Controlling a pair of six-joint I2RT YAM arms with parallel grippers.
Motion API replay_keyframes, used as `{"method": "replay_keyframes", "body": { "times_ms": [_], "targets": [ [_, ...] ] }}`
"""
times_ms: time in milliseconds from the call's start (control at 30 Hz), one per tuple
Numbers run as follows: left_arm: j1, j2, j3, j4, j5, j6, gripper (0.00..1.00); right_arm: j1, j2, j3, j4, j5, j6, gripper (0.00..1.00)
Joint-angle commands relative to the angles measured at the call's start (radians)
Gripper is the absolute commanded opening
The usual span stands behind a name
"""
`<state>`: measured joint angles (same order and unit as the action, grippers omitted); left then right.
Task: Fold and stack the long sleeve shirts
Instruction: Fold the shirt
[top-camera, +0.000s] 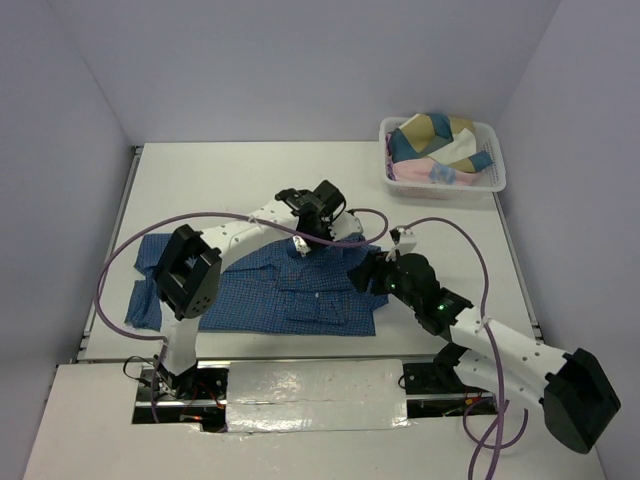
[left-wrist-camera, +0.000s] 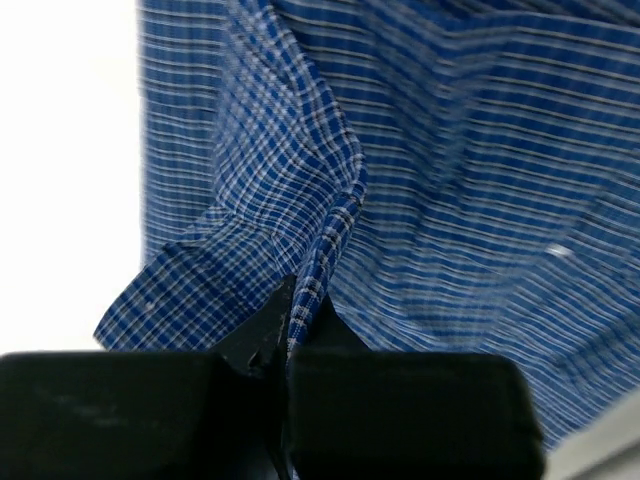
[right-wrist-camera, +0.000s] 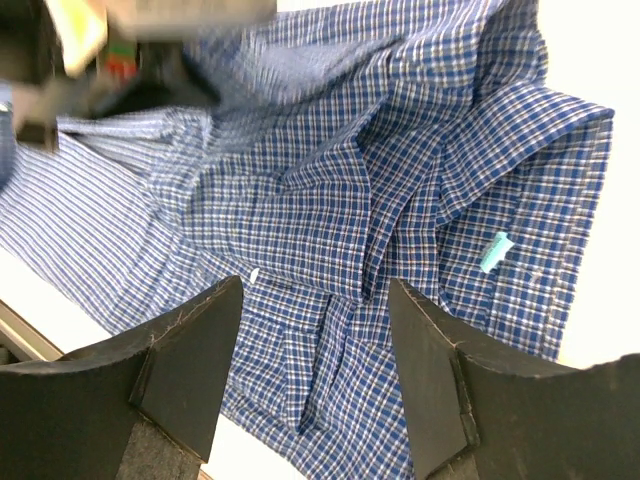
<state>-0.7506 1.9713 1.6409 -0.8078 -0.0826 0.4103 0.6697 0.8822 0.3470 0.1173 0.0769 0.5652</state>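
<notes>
In mid-frame the blue checked shirt (top-camera: 290, 295) lies spread on the table (top-camera: 200, 180); the left gripper (top-camera: 300, 243) clamps a fold at its upper edge, the right gripper (top-camera: 366, 275) hangs above, jaws apart.

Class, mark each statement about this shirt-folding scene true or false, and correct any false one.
1. The left gripper is shut on a fold of the blue checked cloth shirt. True.
2. The right gripper grips the shirt. False: it is open, above the cloth.
3. The white plastic basket is empty. False: it holds bunched garments.
4. The shirt lies on the white table. True.
</notes>
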Motion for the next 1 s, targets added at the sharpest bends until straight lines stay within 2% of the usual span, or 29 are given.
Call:
{"method": "replay_keyframes", "body": {
  "times_ms": [0,233,367,433,467,500,533,567,633,667,967],
  "targets": [
    [-0.033,-0.092,-0.021,-0.039,0.075,-0.067,0.08,-0.002,-0.075,-0.017,-0.073,0.053,0.015,0.68],
    [-0.049,-0.106,-0.035,-0.079,0.141,-0.119,0.13,-0.004,-0.103,-0.029,-0.093,0.057,0.015,0.68],
    [-0.067,-0.114,-0.078,-0.074,0.176,-0.105,0.41,-0.004,-0.072,-0.025,-0.070,0.040,0.007,0.69],
    [-0.081,-0.112,-0.098,-0.079,0.195,-0.099,0.45,-0.004,-0.049,-0.017,-0.059,0.035,0.001,0.70],
    [-0.090,-0.109,-0.101,-0.083,0.202,-0.090,0.62,-0.004,-0.043,-0.014,-0.056,0.026,-0.002,0.70],
    [-0.095,-0.108,-0.105,-0.090,0.217,-0.085,0.71,-0.004,-0.031,-0.011,-0.050,0.021,-0.005,0.71],
    [-0.101,-0.111,-0.105,-0.105,0.230,-0.070,0.76,-0.004,-0.026,-0.006,-0.047,0.020,-0.008,0.71],
    [-0.113,-0.115,-0.108,-0.109,0.240,-0.065,0.86,-0.005,-0.023,-0.005,-0.045,0.017,-0.008,0.71],
    [-0.125,-0.133,-0.113,-0.120,0.268,-0.044,0.97,-0.007,-0.017,-0.002,-0.042,0.018,-0.014,0.72],
    [-0.133,-0.140,-0.113,-0.126,0.282,-0.038,0.99,-0.007,-0.019,-0.002,-0.039,0.018,-0.014,0.72],
    [-0.136,-0.259,-0.032,-0.227,0.408,0.038,1.00,-0.012,-0.025,0.000,-0.018,0.003,-0.027,0.69]
  ]
}}
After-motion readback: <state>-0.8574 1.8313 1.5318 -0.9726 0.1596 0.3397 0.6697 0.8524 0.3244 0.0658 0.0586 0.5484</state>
